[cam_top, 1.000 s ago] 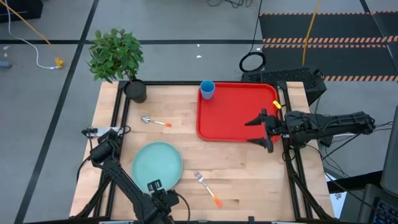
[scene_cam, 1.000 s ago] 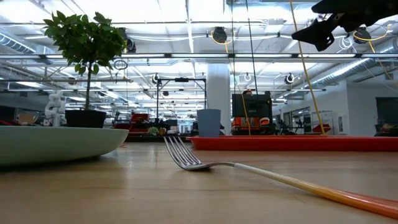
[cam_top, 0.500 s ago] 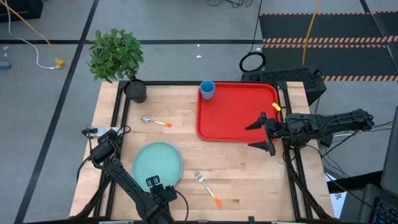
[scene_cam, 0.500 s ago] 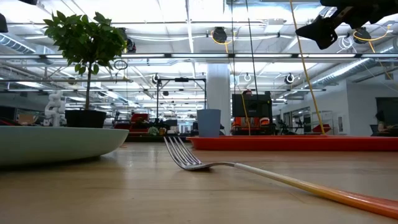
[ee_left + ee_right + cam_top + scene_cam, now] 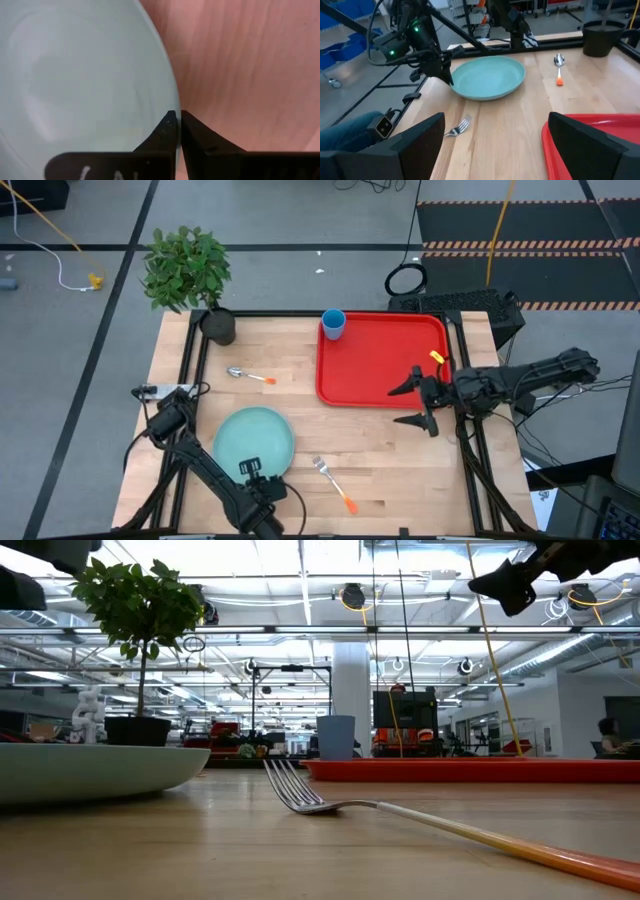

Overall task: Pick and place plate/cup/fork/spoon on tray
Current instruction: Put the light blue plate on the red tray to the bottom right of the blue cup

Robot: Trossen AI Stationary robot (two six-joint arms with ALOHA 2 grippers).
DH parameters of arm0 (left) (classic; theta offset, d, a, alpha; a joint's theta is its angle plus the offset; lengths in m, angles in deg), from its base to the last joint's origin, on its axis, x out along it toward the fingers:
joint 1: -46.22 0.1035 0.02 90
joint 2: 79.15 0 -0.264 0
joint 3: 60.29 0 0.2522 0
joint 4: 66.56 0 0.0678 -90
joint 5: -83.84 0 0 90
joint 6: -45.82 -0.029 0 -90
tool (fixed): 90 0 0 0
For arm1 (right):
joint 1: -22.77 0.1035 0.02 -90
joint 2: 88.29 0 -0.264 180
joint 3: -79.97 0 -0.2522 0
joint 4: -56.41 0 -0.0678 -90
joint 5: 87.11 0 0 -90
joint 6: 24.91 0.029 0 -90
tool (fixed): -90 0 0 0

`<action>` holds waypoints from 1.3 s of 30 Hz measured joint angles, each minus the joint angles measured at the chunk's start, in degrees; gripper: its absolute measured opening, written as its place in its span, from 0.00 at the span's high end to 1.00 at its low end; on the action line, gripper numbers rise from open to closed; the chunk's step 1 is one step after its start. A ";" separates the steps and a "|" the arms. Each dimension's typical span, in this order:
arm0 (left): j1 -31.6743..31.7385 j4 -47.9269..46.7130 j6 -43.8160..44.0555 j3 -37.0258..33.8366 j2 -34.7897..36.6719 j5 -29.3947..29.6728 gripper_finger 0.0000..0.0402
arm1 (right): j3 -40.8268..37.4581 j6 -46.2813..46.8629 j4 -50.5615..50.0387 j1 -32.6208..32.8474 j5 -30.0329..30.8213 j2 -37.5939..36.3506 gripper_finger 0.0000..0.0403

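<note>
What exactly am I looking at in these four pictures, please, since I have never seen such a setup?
Two robot arms work at a wooden table. One picture looks straight down, one looks level across the tabletop, and two come from cameras on the arms' wrists. The left hand is pinched shut on the rim of the teal plate. The right hand hangs open over the near edge of the red tray, holding nothing. A blue cup stands in the tray's corner. The fork and spoon lie on the wood, with a potted plant at one corner.

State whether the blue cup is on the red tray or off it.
On it: the cup stands upright in a far corner of the tray, inside its rim.
</note>
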 joint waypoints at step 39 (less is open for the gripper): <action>12.83 -20.20 -34.97 20.00 0.22 -3.73 0.98 | 18.51 -32.01 9.12 12.99 12.86 36.12 0.14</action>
